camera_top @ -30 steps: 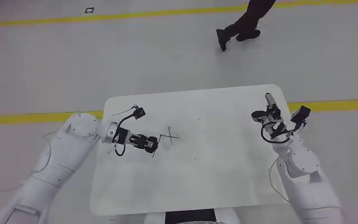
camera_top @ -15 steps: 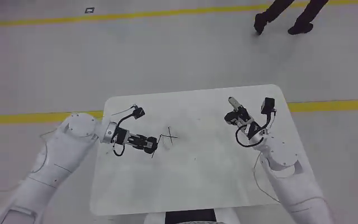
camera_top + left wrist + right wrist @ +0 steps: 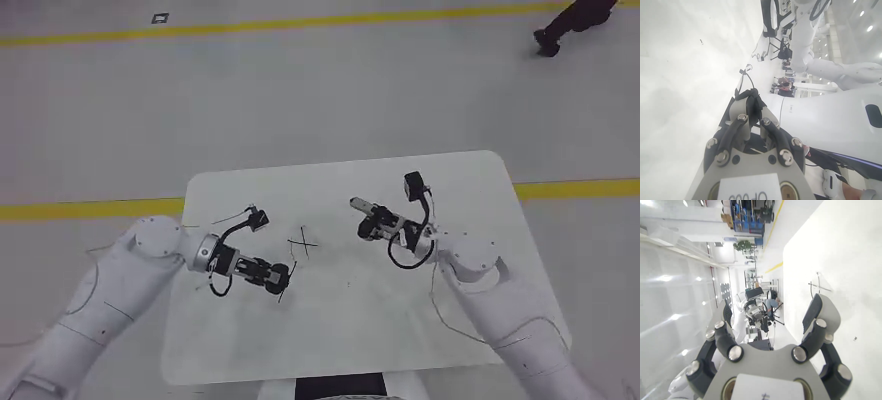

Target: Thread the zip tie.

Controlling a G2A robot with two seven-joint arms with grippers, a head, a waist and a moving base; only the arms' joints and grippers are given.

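**One tie in hand, threading yet to come**

Nearest to us, our left hand (image 3: 753, 94) is pinched shut, its dark pads pressed on a thin black plastic zip tie (image 3: 751, 81). The tie rises from the pads in a loose arc over the white rounded tabletop (image 3: 420, 300), with what looks like its small head at the free end. From above it reads as a short dark line slanting past the left hand, on the left half of the tabletop. We see no tail passing through a head, so we judge the loop not yet closed.

A little farther out lie two crossed black strips (image 3: 302, 242), flat on the tabletop in an X, near the left hand but apart from it. They look like more ties of the same kind; whether they belong to this job we cannot tell.

Farther again, our right hand (image 3: 771, 302) is over the tabletop's middle with its fingers spread wide and nothing between them, facing the crossed strips.

We judge the task early: one tie is picked up and held. What is left is the real work: the free end must be taken, the tip lined up with the slot in the head, and pushed through. The tie looks slim and springy, so the aim will need care
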